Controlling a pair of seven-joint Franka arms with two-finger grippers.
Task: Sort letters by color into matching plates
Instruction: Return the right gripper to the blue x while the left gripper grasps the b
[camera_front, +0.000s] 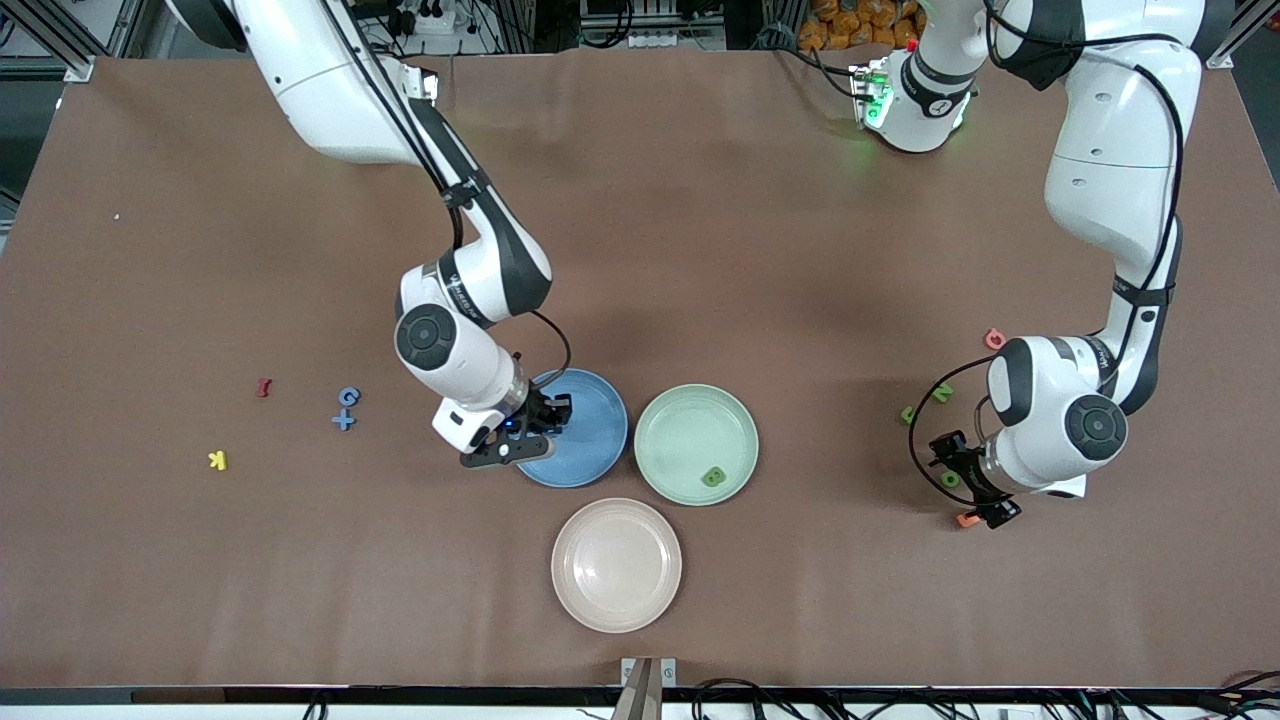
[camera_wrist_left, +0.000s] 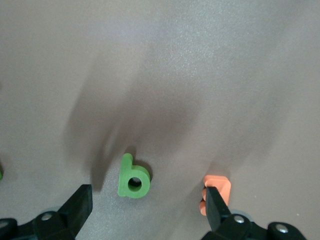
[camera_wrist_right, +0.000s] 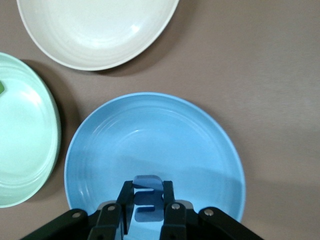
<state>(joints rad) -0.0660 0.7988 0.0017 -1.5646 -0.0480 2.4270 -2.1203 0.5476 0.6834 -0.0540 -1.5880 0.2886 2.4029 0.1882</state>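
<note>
While the right gripper (camera_wrist_right: 146, 210), clamped on a small flat blue toy letter (camera_wrist_right: 147, 199), hangs over the round matte blue plate (camera_front: 600, 400), we judge release comes next; the left gripper (camera_wrist_left: 145, 210) waits, jaws wide, over a green foam letter b (camera_wrist_left: 133, 177) well apart from that plate.

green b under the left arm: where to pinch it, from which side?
Come straight down. The green b lies flat on the table between the open left pincer fingers. Probably best to close across its round bowl, the widest solid part, rather than the thin stem. An orange piece sits beside one finger, so keep clear of it.
</note>
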